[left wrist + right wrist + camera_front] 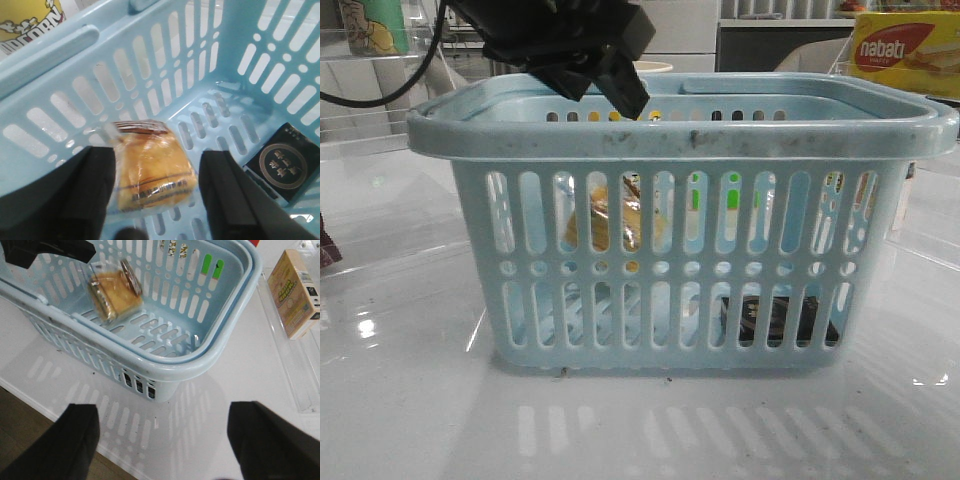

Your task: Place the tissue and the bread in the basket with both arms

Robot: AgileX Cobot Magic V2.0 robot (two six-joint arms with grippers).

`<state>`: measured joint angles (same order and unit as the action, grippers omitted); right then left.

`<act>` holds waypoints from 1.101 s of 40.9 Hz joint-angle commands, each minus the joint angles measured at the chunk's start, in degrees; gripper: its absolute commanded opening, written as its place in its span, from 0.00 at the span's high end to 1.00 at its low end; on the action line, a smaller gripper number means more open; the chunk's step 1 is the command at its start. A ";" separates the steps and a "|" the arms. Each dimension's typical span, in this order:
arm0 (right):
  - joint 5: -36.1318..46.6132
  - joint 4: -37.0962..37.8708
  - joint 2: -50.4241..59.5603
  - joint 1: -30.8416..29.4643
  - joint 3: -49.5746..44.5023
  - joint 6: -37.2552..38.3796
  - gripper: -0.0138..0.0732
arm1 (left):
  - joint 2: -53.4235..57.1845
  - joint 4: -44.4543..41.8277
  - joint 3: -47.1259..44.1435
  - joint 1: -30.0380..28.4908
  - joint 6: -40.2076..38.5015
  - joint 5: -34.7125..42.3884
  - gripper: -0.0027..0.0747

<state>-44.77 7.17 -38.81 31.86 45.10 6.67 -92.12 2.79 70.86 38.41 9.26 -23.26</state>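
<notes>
My left jaws (155,200), spread wide and empty, hang inside the basket (680,125) on the table (400,400), the wrapped bread (150,170) between them, apparently mid-air at its left, long axis unclear. The tissue (281,165) lies flat at the basket's right. My right jaws (162,445) stand parted over bare table, a nabati box (905,50) far right.

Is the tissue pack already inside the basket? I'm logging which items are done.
Yes: in the left wrist view the tissue pack lies flat on the floor of the basket, apart from the bread.
</notes>
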 commanded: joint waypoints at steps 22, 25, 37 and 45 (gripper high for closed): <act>3.95 1.10 0.10 -0.09 1.56 -0.26 0.12 | 29.13 0.42 0.11 0.39 0.06 -10.74 0.32; 3.95 1.10 0.10 -0.09 1.56 -0.26 0.12 | 34.06 0.42 -2.96 0.39 0.06 -11.26 0.32; 4.27 1.38 0.10 -0.09 1.56 -0.26 0.12 | 50.48 0.42 -15.12 0.39 -0.19 -13.31 0.32; 4.22 5.57 0.10 -0.09 1.56 -0.26 0.12 | 57.46 0.42 -21.38 0.39 -0.25 -15.52 0.32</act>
<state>-44.77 9.95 -38.81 31.86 45.10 6.67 -36.63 2.79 50.05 38.41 9.26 -42.14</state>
